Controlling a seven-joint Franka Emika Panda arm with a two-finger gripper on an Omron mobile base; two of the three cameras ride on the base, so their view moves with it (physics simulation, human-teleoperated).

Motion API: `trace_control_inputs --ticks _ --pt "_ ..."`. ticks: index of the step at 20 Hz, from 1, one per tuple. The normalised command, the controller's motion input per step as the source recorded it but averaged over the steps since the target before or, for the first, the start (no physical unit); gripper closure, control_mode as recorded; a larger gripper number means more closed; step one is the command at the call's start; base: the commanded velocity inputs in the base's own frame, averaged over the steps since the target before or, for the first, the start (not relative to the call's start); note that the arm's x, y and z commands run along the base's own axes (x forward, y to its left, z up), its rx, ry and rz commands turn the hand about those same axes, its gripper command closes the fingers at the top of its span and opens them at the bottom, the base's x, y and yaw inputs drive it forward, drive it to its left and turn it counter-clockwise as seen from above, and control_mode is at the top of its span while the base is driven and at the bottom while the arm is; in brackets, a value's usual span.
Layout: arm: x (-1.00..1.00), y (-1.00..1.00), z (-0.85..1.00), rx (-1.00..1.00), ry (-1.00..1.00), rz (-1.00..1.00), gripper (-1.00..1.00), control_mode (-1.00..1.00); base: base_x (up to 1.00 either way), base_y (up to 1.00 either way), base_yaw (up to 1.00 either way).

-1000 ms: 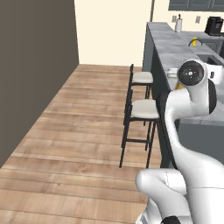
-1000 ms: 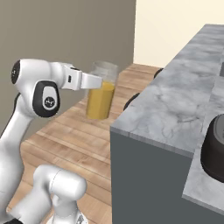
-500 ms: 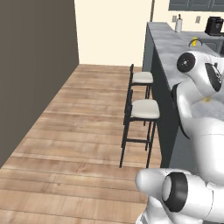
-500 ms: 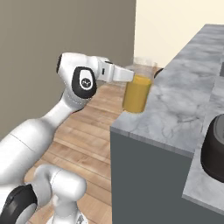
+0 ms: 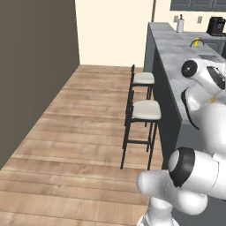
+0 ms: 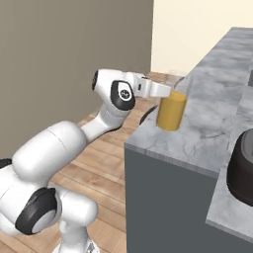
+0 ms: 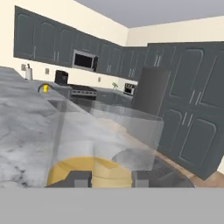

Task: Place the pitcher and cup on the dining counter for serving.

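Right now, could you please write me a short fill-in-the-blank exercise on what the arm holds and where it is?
1. The gripper is shut on the ____.
2. The pitcher holds a liquid coloured ____.
3. The pitcher is over the near corner of the dining counter, whose top looks like ____.
4. Beside the counter's left side stand two ____.

Missing words: pitcher; yellow-orange; marble; stools

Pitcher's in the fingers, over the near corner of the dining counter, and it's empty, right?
Not empty. The right base view shows the pitcher holding yellow-orange liquid up to roughly two thirds of its height, clear above that. The rest stands: the gripper has it in its fingers over the near corner of the dining counter.
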Motion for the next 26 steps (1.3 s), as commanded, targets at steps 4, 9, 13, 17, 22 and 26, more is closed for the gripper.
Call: trace_control_inputs --ticks 4,9,13,17,22,26 --pt "0.32 0.04 -0.51 0.0 0.16 0.0 1.0 -1.0 0.0 0.0 0.0" --pt "0.31 0.01 -0.28 0.0 0.18 0.0 1.0 -1.0 0.0 0.0 0.0" --pt "0.21 0.0 -0.11 0.0 0.11 0.0 1.0 -1.0 0.0 0.0 0.0" --pt "-0.24 0.11 0.0 0.0 0.01 0.0 1.0 -1.0 0.0 0.0 0.0" --pt "-0.43 0.14 -0.01 -0.02 -0.01 0.0 1.0 -1.0 0.0 0.0 0.0" --pt "0.0 0.0 0.0 0.0 0.0 0.0 -1.0 -1.0 0.0 0.0 0.0"
